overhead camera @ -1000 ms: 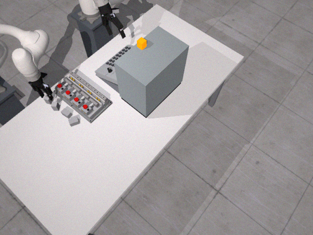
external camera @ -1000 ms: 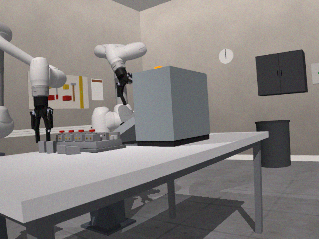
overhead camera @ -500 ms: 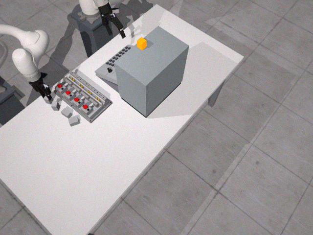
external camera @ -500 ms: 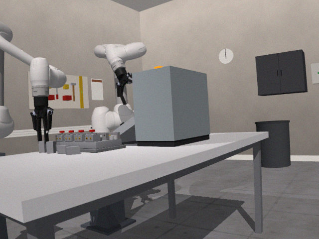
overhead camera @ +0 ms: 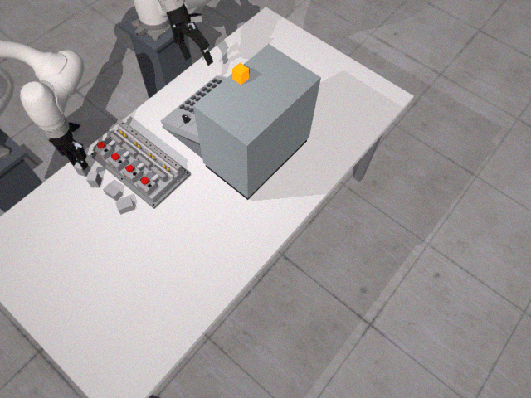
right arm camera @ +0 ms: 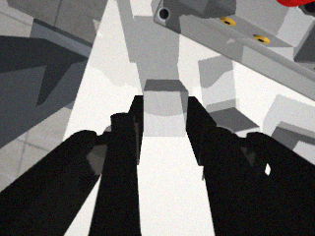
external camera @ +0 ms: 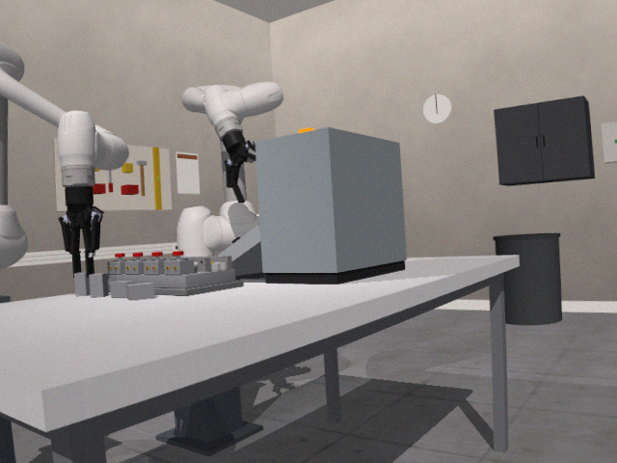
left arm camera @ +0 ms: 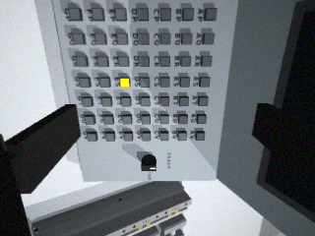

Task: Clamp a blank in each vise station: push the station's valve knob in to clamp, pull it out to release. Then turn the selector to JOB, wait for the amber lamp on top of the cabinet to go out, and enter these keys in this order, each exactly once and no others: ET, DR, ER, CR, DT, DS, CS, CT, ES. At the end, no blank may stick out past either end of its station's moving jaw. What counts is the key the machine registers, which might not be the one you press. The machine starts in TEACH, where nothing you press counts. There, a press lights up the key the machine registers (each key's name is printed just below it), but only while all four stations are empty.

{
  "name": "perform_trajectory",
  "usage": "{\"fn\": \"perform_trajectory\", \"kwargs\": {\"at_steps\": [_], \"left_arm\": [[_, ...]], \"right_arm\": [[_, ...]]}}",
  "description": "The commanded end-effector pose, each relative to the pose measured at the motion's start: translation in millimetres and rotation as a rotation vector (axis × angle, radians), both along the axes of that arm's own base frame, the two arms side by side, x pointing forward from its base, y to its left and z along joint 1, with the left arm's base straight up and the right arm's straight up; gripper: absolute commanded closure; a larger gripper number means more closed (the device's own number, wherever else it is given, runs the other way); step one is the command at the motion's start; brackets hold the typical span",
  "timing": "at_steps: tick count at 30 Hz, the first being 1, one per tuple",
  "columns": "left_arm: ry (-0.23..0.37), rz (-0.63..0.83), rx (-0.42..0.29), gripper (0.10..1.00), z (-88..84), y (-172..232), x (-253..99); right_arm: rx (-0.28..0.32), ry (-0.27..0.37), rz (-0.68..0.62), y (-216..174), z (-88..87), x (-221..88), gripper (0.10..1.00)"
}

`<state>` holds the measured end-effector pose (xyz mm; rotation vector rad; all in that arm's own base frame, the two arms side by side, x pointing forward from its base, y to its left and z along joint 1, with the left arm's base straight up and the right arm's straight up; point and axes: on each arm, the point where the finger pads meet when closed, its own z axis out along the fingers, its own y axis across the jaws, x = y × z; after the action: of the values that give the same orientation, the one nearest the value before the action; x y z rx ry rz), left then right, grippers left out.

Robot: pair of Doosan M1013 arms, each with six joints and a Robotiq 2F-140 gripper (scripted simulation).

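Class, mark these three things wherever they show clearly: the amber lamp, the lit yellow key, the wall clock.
Amber lamp [overhead camera: 241, 74] [external camera: 306, 130]: top and exterior views, on its body.
Lit yellow key [left arm camera: 124, 83]: left wrist view, on its cap.
Wall clock [external camera: 437, 108]: exterior view, on its face.

The right pincer [overhead camera: 83, 166] [external camera: 83, 273] [right arm camera: 164, 110] has descended and now grips an upright blank [overhead camera: 79, 170] [external camera: 81, 285] [right arm camera: 165, 118].
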<state>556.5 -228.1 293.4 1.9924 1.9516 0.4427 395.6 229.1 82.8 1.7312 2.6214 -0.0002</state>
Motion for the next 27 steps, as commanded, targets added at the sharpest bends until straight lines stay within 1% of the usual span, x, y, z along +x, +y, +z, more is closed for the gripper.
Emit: {"fn": "perform_trajectory", "kwargs": {"at_steps": [1,3,4,5,6,7,8,11,12,21,27], "left_arm": [[-0.001,0.0,0.0,0.098,0.6,0,0],[-0.001,0.0,0.0,0.098,0.6,0,0],[-0.001,0.0,0.0,0.098,0.6,0,0],[-0.001,0.0,0.0,0.098,0.6,0,0],[-0.001,0.0,0.0,0.098,0.6,0,0],[-0.001,0.0,0.0,0.098,0.6,0,0],[-0.001,0.0,0.0,0.098,0.6,0,0],[-0.001,0.0,0.0,0.098,0.6,0,0],[-0.001,0.0,0.0,0.098,0.6,0,0],[-0.001,0.0,0.0,0.098,0.6,0,0],[-0.001,0.0,0.0,0.098,0.6,0,0]], "right_arm": [[0.001,-0.001,0.0,0,0.6,0,0.999],[0.001,-0.001,0.0,0,1.8,0,0.999],[0.001,-0.001,0.0,0,9.0,0,0.999],[0.001,-0.001,0.0,0,25.0,0,0.999],[0.001,-0.001,0.0,0,49.5,0,0.999],[0.001,-0.001,0.0,0,79.1,0,0.999],[0.001,-0.001,0.0,0,101.2,0,0.999],[0.001,-0.001,0.0,0,159.6,0,0.999],[0.001,-0.001,0.0,0,163.9,0,0.999],[0.001,-0.001,0.006,1,163.9,1,0.999],[0.001,-0.001,0.035,6,164.4,2,0.999]]}}
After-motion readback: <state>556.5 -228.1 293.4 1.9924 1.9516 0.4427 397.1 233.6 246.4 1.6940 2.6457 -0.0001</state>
